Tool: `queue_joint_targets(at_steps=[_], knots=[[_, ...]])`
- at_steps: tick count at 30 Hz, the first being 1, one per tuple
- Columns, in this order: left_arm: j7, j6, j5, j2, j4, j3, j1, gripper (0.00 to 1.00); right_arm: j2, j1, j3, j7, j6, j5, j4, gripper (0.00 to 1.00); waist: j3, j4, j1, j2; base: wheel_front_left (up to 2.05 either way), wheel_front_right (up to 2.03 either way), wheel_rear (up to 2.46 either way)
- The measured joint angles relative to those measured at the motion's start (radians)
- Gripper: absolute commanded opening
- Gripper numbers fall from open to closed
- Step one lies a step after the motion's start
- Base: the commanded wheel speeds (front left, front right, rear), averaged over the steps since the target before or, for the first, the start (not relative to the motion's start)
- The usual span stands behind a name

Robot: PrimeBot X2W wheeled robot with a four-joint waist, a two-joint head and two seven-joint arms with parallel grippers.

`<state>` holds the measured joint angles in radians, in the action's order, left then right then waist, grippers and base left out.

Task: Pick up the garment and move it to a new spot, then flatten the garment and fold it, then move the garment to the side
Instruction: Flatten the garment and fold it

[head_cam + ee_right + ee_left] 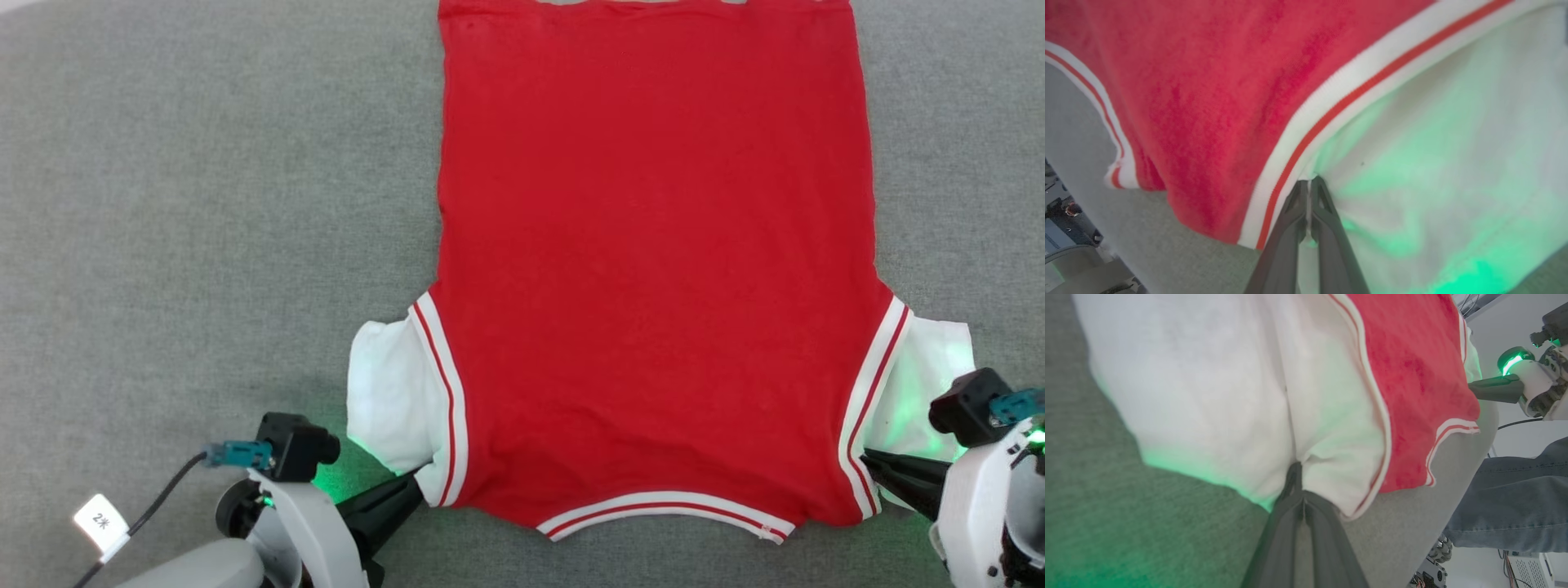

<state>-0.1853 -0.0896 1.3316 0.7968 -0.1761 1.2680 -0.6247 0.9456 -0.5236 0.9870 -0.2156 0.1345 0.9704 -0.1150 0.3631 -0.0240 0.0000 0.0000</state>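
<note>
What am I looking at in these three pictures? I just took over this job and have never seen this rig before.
This is a two-armed robot working at a grey fabric-covered surface. The wide picture comes from a camera on its head, looking down. The other two come from cameras on its wrists, each looking along that arm's own two dark fingers.

On the surface lies a red jersey with white short sleeves and striped trim, spread flat, plain red side up, collar end nearest the robot.

The left tool is shut on the jersey's white sleeve near the striped seam. The right tool is shut on the other sleeve the same way. Green glow on the sleeves comes from the robot's lights.

The left wrist picture also shows a person's jeans-clad leg beside the table.
</note>
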Motion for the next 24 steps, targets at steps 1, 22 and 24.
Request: queue_joint_targets(at_steps=[1,22,24], knots=[[0.0,-0.008,-0.003,-0.009,-0.016,0.0,-0.001,0.0,-0.011,-0.005,0.004,0.002,0.001,-0.018,-0.013,0.0,0.003,0.0,0.0,0.0,0.0,0.0,0.0],[-0.078,0.003,-0.023,-0.013,0.002,-0.075,0.063,0.0,0.239,-0.001,-0.266,-0.064,-0.003,0.072,0.223,1.0,0.019,-0.043,0.0,-0.0001,0.0,0.0,0.0],[-0.079,0.011,-0.035,-0.02,0.019,-0.098,0.063,0.0,0.264,-0.03,-0.358,-0.076,-0.003,0.093,0.208,1.0,0.033,-0.036,-0.0001,0.0,0.0,0.0,0.0]])
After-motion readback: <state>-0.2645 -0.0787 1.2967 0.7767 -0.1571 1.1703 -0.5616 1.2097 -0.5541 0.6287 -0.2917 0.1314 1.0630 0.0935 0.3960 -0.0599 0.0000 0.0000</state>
